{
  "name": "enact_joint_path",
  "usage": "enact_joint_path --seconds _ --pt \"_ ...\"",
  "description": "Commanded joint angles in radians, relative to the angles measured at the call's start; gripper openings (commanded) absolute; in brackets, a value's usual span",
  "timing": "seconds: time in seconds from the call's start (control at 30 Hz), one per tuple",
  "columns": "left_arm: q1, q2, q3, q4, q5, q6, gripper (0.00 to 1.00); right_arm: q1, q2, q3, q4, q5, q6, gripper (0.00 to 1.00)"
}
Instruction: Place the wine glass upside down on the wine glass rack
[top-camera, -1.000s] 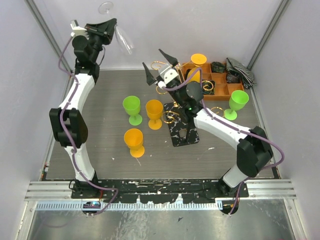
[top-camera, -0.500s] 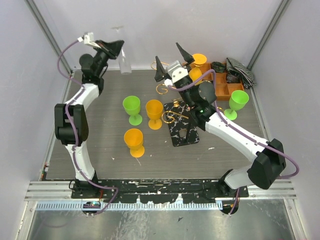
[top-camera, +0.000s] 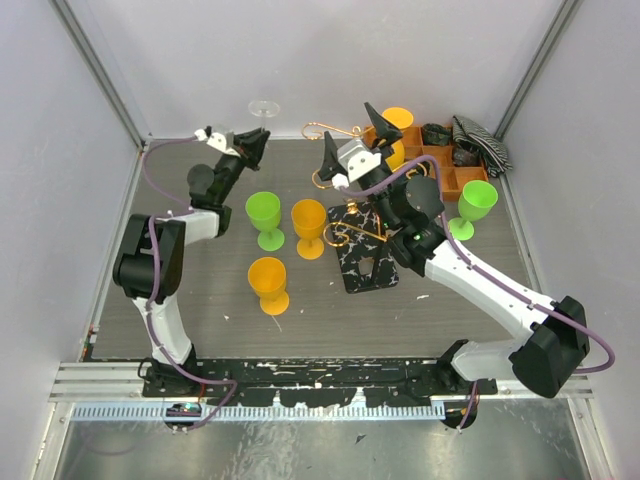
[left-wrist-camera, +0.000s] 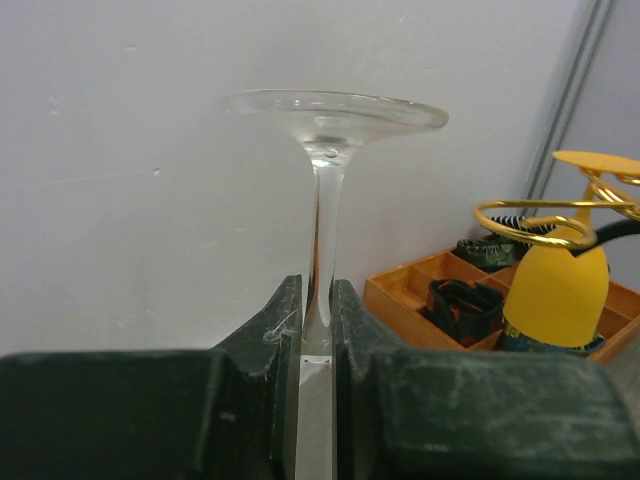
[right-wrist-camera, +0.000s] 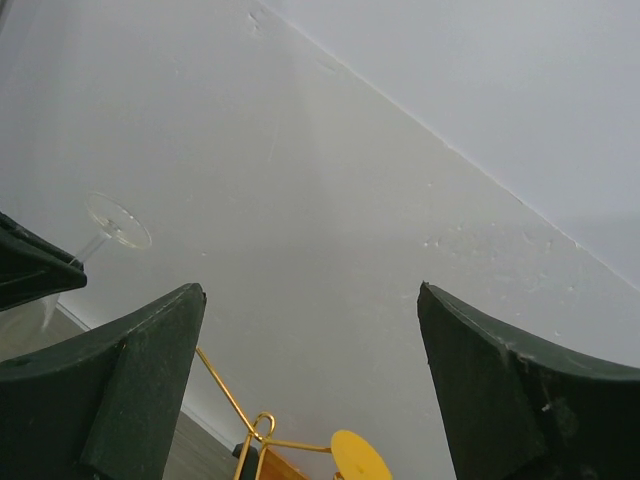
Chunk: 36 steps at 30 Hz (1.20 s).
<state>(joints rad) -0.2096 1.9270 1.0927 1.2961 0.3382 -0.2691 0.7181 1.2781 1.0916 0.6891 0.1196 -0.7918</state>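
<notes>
Soft, even light is filling all three views, casting only faint shadows. In the left wrist view, the near gripper (left-wrist-camera: 315, 400) is blurring out of focus at the bottom of the frame.

A robot lab cell. White panels (top-camera: 400, 50) stand behind the left end effector (top-camera: 256, 142). Aluminium rails (top-camera: 320, 375) edge the desk (top-camera: 200, 300), right up against it.

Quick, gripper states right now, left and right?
Left gripper: closed on the wine glass stem.
Right gripper: open, holding nothing.

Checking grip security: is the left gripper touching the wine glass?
Touching. The left wrist view shows the left gripper shut on the wine glass, both fingers pressed against its stem.
</notes>
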Motion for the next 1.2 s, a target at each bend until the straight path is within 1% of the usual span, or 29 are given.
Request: enact_joint_path --seconds 0.0,0.1,0.23,0.6,0.8,1.17 --pt "-0.066 -0.094 -0.079 0.137 -0.033 0.147 0.0 0.005 -0.028 0.002 0.0 0.009 -0.024 0.93" --pt "-0.102 -0.113 -0.106 0.137 -0.029 0.187 0.0 0.006 -0.021 0.011 -0.006 -0.001 -0.023 0.93" --pt "-0.138 -0.121 -0.12 0.137 -0.024 0.2 0.0 0.006 -0.015 0.015 -0.005 -0.006 -0.027 0.93" --pt "-0.157 -0.105 -0.134 0.12 0.02 0.191 0.0 0.006 -0.042 -0.01 -0.005 0.011 -0.026 0.94" --pt "-0.19 -0.075 -0.101 0.082 0.051 0.21 0.0 0.006 -0.054 -0.022 -0.005 0.019 -0.018 0.94" --pt "-0.231 -0.008 -0.027 0.016 0.049 0.22 0.0 0.005 -0.065 -0.034 -0.007 0.029 -0.012 0.95"
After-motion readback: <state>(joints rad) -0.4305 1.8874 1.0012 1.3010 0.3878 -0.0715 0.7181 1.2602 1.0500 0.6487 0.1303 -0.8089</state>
